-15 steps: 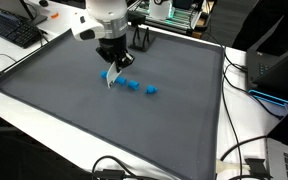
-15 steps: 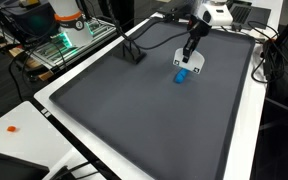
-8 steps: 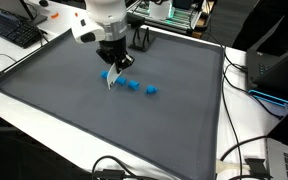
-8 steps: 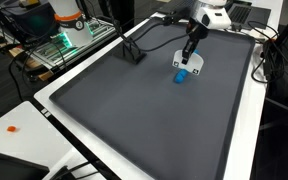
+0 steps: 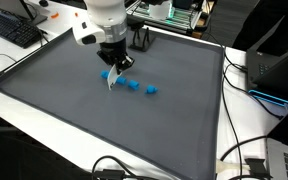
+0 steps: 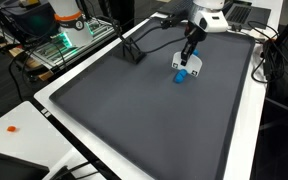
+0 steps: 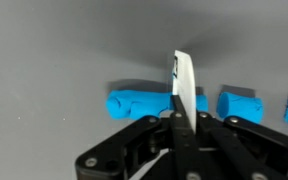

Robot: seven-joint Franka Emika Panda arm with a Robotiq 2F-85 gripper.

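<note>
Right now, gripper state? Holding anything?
Gripper: closed on a thin white blade, which crosses the long blue piece in the wrist view.
</note>
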